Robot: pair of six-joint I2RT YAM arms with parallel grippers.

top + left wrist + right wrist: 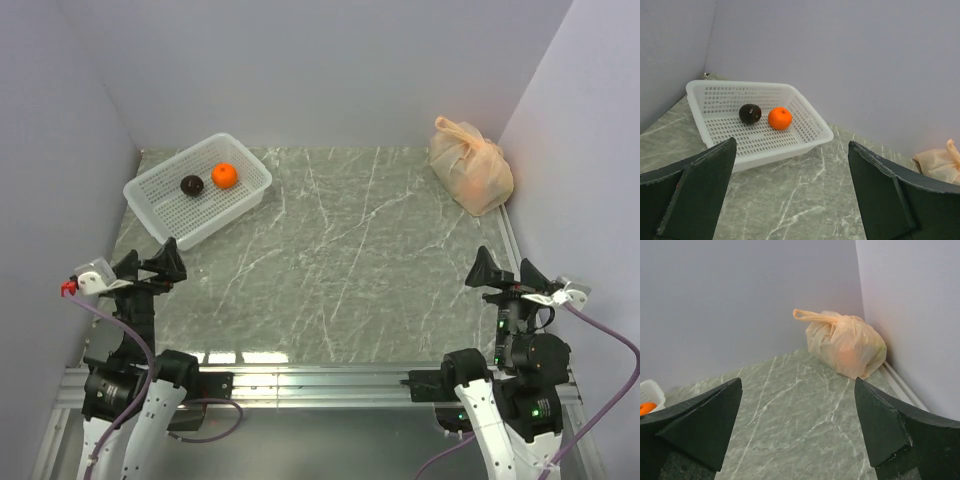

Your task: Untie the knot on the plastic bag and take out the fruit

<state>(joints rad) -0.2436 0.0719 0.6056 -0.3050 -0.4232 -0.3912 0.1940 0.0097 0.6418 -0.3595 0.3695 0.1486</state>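
Observation:
The peach plastic bag (pixel 472 170) sits tied in the far right corner of the table, close to both walls; it also shows in the right wrist view (pixel 845 347) and at the left wrist view's right edge (pixel 940 165). Its knot (pixel 829 322) is a twisted bunch on top with a handle loop sticking out to the left. The fruit is inside the bag and shows only as an orange blur through the plastic. My right gripper (pixel 507 268) (pixel 797 382) is open, well short of the bag. My left gripper (pixel 150 262) (pixel 791 145) is open near the basket, holding nothing.
A white mesh basket (pixel 150 180) (pixel 765 85) stands at the far left, holding an orange tangerine (pixel 224 175) (pixel 780 118) and a dark brown round fruit (pixel 192 185) (pixel 750 113). Grey walls close in the table on the left, back and right.

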